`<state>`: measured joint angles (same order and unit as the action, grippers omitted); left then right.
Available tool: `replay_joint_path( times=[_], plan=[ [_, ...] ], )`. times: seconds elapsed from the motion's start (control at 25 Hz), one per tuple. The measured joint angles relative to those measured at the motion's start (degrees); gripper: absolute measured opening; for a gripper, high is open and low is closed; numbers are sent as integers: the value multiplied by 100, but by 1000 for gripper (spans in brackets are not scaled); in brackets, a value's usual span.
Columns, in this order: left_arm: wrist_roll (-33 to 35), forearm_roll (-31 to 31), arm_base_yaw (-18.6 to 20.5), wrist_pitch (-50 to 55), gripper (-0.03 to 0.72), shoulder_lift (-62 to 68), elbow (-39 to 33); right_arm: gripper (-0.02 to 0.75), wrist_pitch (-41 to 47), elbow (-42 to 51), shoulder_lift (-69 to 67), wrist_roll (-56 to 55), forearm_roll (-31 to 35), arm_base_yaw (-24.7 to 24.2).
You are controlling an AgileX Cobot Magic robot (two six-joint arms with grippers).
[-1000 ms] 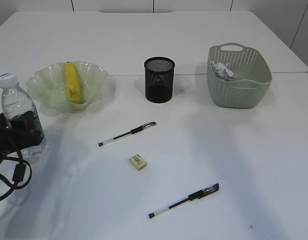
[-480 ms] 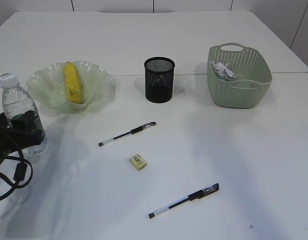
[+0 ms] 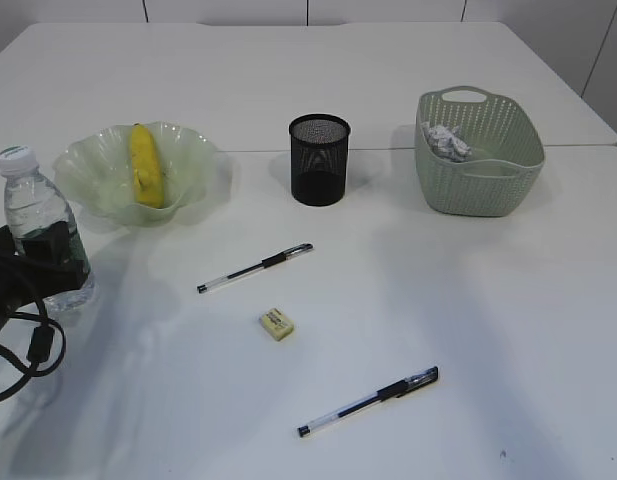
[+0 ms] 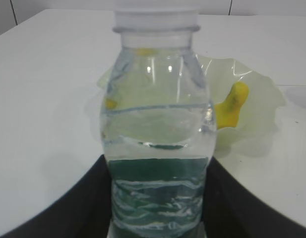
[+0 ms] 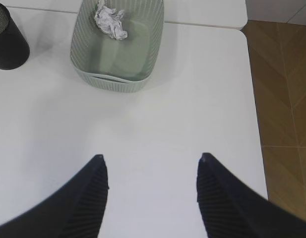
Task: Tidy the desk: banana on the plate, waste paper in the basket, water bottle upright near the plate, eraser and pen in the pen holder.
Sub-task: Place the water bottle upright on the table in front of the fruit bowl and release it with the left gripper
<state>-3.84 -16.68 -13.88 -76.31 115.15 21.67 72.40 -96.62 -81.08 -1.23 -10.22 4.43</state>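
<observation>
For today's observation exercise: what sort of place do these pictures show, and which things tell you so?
Probably a lab or office desk set up for a tidying exercise: a white table with loose pens, a mesh pen holder and a waste basket.

Bright, even overhead light; soft faint shadows; slight blur in left wrist view.

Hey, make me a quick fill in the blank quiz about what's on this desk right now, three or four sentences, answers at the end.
1. The banana lies on the ____.
2. The crumpled paper sits inside the ____.
3. The left gripper is closed around the upright water ____.
4. The number of pens lying on the table outside the pen holder is ____.

Missing words: plate; basket; bottle; two
</observation>
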Motion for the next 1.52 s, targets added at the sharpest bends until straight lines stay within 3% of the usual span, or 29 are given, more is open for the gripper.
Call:
replay_joint_path(
  times=[0.96, 1.52],
  plan=[
    [0, 0, 0, 0, 348, 0, 0, 428, 0, 0, 0, 56, -40, 0],
    [11, 471, 0, -11, 348, 147, 56, 428, 0, 0, 0, 56, -53, 0]
  ],
)
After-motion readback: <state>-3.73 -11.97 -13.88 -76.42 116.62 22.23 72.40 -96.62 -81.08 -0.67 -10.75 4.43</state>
